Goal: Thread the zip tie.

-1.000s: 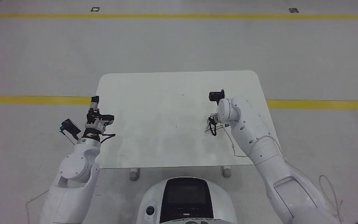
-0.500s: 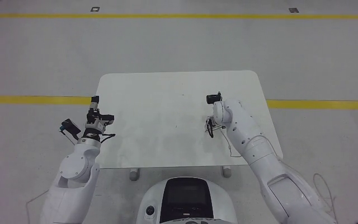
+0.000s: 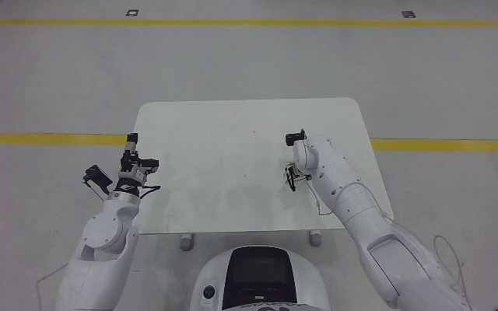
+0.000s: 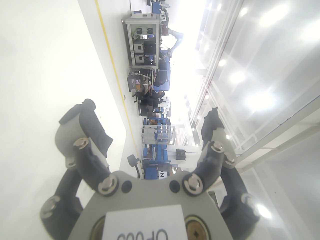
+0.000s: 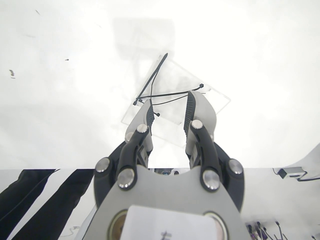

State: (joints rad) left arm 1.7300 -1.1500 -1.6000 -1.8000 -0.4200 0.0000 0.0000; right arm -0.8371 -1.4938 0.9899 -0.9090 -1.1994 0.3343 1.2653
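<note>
Three black zip ties (image 5: 160,93) lie crossed on a clear plastic sheet (image 5: 205,101) on the white table (image 3: 226,155). My right gripper (image 5: 169,97) is partly closed, down at them, its fingers (image 5: 148,111) straddling the crossing strands. In the top view the zip ties (image 3: 291,182) are a small dark tangle under the right gripper (image 3: 292,171), right of the table's middle. My left gripper (image 4: 150,108) is open with nothing in it, and it sits at the table's left edge (image 3: 136,152), pointing out at the room.
The clear sheet is the one other thing on the table, and small dark specks (image 5: 11,73) dot the surface. A thin cable (image 3: 319,204) trails along the right arm. Yellow floor lines (image 3: 47,138) run past both sides of the table.
The right arm has come down slightly and its gripper has partly closed over the zip ties. The left arm has not moved.
</note>
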